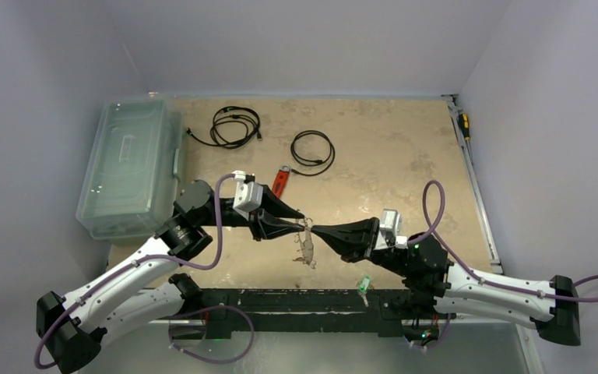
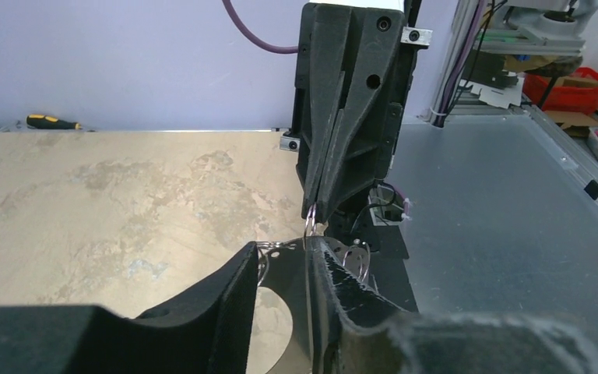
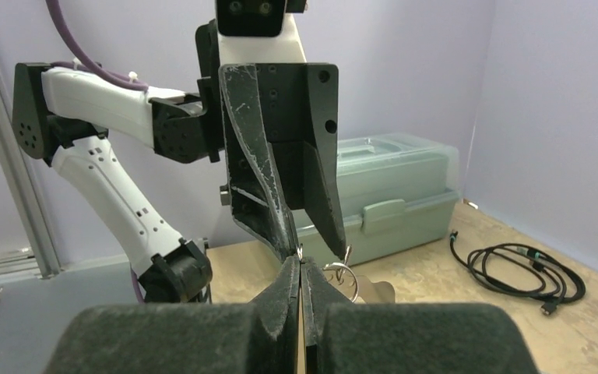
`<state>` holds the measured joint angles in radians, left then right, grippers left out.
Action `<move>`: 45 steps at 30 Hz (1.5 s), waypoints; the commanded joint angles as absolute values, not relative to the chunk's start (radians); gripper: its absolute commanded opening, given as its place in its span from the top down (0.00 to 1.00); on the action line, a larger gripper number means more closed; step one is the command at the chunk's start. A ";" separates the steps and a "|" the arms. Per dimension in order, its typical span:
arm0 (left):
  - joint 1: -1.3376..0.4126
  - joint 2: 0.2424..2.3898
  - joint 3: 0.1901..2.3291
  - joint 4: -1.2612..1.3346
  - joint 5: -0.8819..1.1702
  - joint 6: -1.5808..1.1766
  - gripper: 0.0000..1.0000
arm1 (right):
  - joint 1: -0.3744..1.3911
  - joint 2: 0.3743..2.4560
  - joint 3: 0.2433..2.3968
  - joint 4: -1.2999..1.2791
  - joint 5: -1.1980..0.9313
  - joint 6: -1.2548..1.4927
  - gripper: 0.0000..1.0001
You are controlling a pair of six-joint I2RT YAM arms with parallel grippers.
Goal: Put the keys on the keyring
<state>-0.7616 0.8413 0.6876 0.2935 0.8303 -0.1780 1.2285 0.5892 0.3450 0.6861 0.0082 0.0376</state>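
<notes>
Top external view shows you the keyring point(image 1: 307, 243) hanging at mid-table. Your right gripper point(image 1: 314, 231), at its 3 o'clock, is pinched together on the wire; your left gripper point(image 1: 304, 221), at 9 o'clock, stands parted beside it. The green-headed key point(image 1: 364, 284) lies toward 5 o'clock.

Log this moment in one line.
left pincer: open, at keyring | right pincer: shut on keyring | green key: loose at near table edge

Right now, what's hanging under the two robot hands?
A flat metal keyring with a few small wire rings dangles under where the left hand and right hand meet, above the table. The right hand's shut fingertips cover the spot where it pinches the keyring.
</notes>
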 commanded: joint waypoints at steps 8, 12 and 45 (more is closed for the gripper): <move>-0.762 0.858 0.672 0.378 0.893 -0.236 0.77 | 1.230 0.641 0.422 0.813 -0.030 0.033 1.00; -0.762 0.857 0.669 0.396 0.904 -0.251 0.78 | 1.230 0.665 0.427 0.828 -0.033 0.032 1.00; -0.771 0.830 0.817 -0.125 0.770 -0.015 1.00 | 1.229 0.762 0.887 -0.169 -0.068 -0.141 0.58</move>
